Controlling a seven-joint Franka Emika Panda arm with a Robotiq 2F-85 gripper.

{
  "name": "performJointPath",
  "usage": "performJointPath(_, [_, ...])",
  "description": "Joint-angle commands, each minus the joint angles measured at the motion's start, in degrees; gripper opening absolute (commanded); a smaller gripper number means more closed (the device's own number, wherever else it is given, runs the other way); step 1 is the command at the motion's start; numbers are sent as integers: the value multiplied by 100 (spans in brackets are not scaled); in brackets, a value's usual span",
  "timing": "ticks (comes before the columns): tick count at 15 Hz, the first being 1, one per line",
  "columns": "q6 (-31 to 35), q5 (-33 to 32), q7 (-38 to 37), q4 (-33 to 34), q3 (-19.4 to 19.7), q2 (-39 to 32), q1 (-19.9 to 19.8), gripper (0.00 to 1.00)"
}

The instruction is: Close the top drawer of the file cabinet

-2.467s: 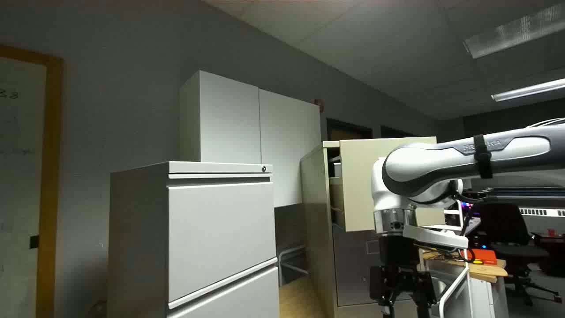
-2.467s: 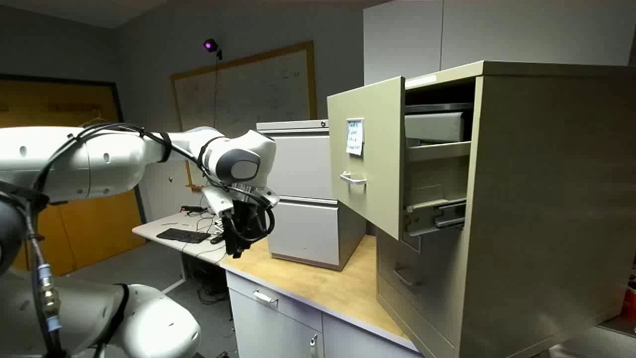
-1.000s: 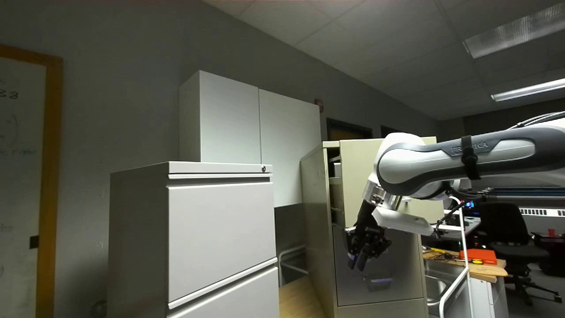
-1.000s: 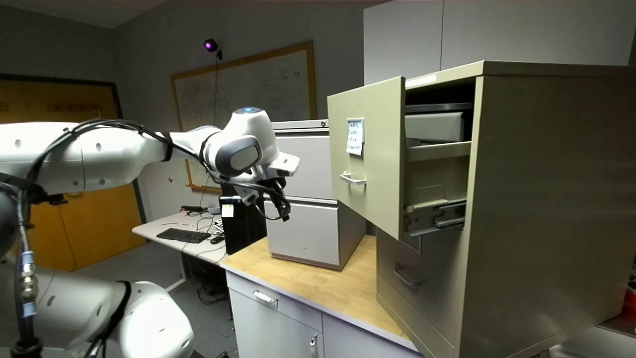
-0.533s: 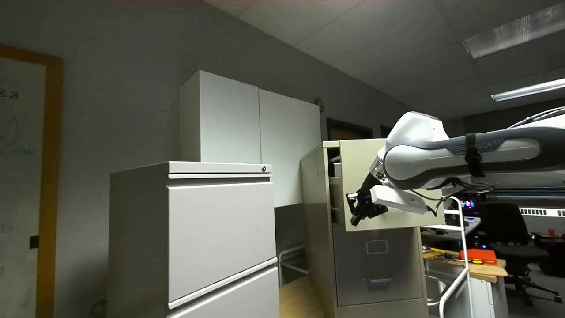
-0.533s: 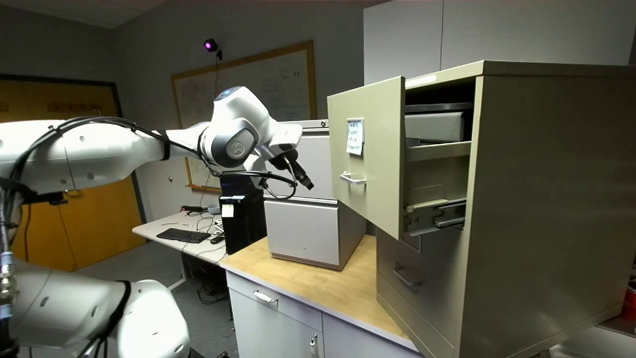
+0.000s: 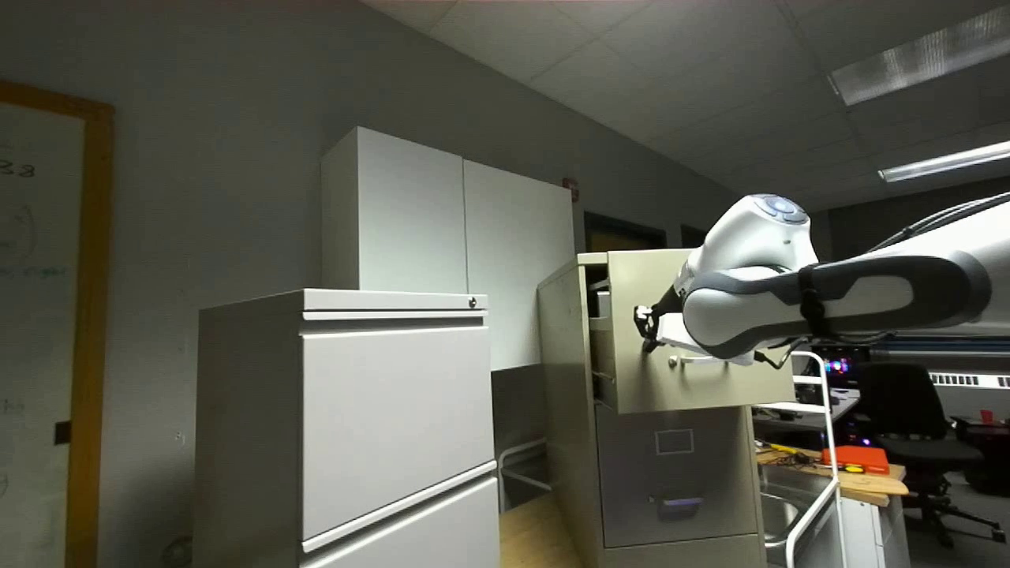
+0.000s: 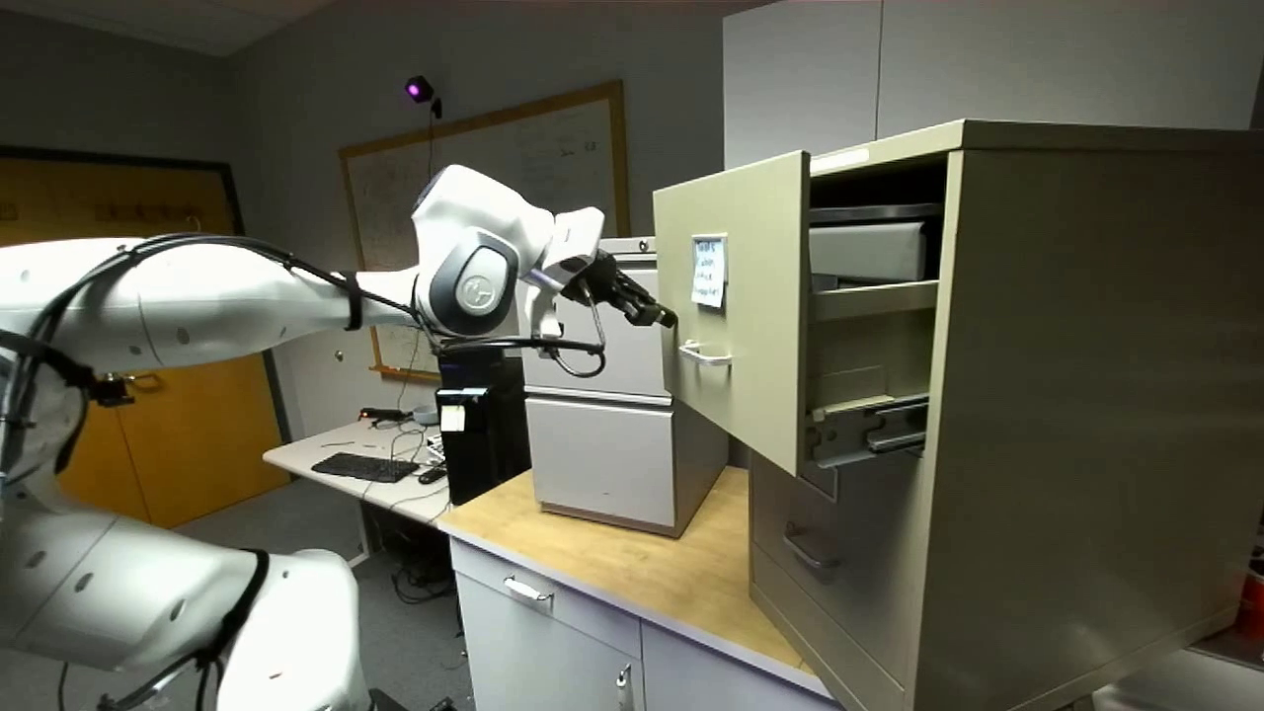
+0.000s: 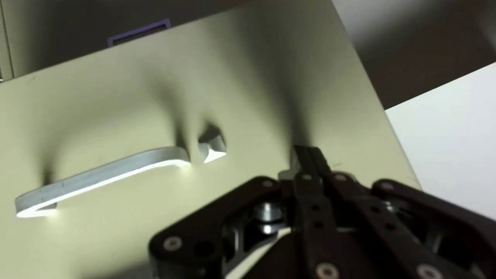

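The file cabinet (image 8: pixel 1086 395) is tall, beige and narrow. Its top drawer (image 8: pixel 750 405) is pulled out, and a metal tray and a pale box show inside. In an exterior view my gripper (image 7: pixel 650 331) reaches the drawer front from outside, left of the handle (image 7: pixel 698 360). The wrist view has the black fingertips (image 9: pixel 303 155) pressed together just before the drawer face, beside the small lock knob (image 9: pixel 212 149) and the handle. Nothing is held between them. The tips meet their own shadow; whether they touch the metal I cannot tell.
A pale grey cabinet (image 7: pixel 394 426) stands on the wooden counter (image 8: pixel 612 553) close to the file cabinet. A white cupboard (image 7: pixel 513 260) hangs behind. The lower drawer (image 7: pixel 631 489) is flush in its frame. A desk with a keyboard (image 8: pixel 365 468) is further back.
My gripper has risen, swung from hanging downward to pointing at the drawer front, and come up against or near it. Its spread fingers have shut. The drawer has not visibly moved.
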State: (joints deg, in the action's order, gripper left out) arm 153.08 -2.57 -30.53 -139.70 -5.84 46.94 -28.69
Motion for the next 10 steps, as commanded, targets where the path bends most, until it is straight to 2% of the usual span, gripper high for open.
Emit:
performJointPath(1, [781, -312, -798, 179, -596, -321, -879, 0])
performJointPath(6, [957, -500, -1352, 393, -1329, -617, -1650, 0])
performJointPath(10, [822, -590, -1547, 856, -1812, -1030, -2169, 0])
